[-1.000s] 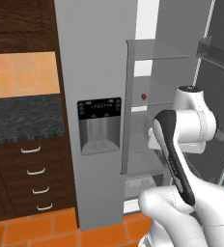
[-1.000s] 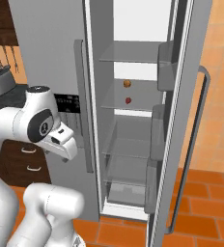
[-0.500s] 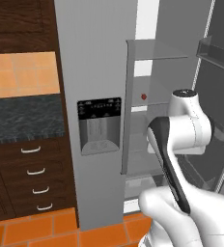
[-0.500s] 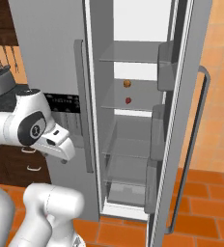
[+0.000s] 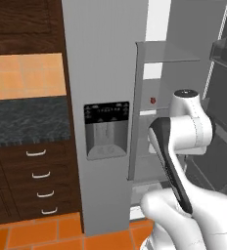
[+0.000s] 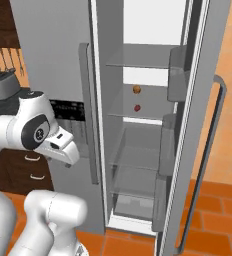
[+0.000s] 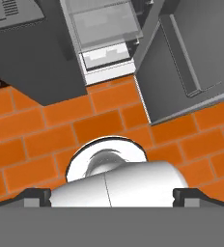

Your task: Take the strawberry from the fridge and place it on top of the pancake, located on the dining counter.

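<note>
The white arm [image 5: 184, 146] was folded up close in front of the fridge [image 6: 138, 125]. In the left base view its forearm sloped down from a raised elbow, and in the right base view the wrist jutted forward toward the closed left door. The hand pointed steeply downward: the hand view looked onto the orange tiled floor [image 7: 46, 120], the foot of the fridge and the lower edge of the open right door [image 7: 191, 62].

The gripper [image 7: 111, 195] showed in the hand view as two small dark fingertips [image 7: 36, 195], one near each side of the bottom of the picture. They stood as far apart as they go, and nothing lay between them; the jaws were wide open and held nothing.

The strawberry [image 6: 137, 107] lay on a middle glass shelf [image 6: 133, 116] inside the open right compartment, toward the front. A small brown rounded thing [image 6: 136, 89] sat just above and behind it on the same shelf. In the left base view the strawberry [image 5: 153, 101] showed as a small red spot past the edge of the closed door, just left of the arm's upper joint. It was well apart from the gripper, higher up and deeper in the fridge, while the jaws faced the floor.

The black dispenser panel [image 5: 106, 129] sat on the closed left door, and brown drawers [image 5: 34, 180] stood under a dark worktop [image 5: 27, 122] to the left.
</note>
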Controlling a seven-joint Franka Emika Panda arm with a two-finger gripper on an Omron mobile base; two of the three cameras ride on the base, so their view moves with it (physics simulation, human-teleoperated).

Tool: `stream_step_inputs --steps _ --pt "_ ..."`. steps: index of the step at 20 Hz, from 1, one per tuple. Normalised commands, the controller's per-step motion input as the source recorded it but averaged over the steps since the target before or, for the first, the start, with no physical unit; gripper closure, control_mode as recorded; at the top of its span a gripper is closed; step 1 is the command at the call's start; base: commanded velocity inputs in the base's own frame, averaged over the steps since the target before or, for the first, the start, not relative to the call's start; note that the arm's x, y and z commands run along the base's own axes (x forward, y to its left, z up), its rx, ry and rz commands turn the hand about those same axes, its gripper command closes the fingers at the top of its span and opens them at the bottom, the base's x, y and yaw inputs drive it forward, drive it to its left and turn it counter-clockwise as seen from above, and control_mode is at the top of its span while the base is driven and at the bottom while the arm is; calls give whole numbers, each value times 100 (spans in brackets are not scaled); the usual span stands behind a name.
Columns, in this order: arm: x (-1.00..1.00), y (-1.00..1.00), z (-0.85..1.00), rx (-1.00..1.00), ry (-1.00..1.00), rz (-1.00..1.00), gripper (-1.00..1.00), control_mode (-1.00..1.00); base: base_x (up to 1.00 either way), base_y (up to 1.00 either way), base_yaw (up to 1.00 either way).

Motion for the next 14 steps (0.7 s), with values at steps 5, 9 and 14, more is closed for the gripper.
stream_step_inputs --steps 5,9,14 --pt "0 0 0 0 0 0 -100 100 57 -1 19" --pt "0 0 0 0 0 0 -100 100 76 -26 0" --pt "0 0 0 0 0 0 -100 100 24 -43 -7"
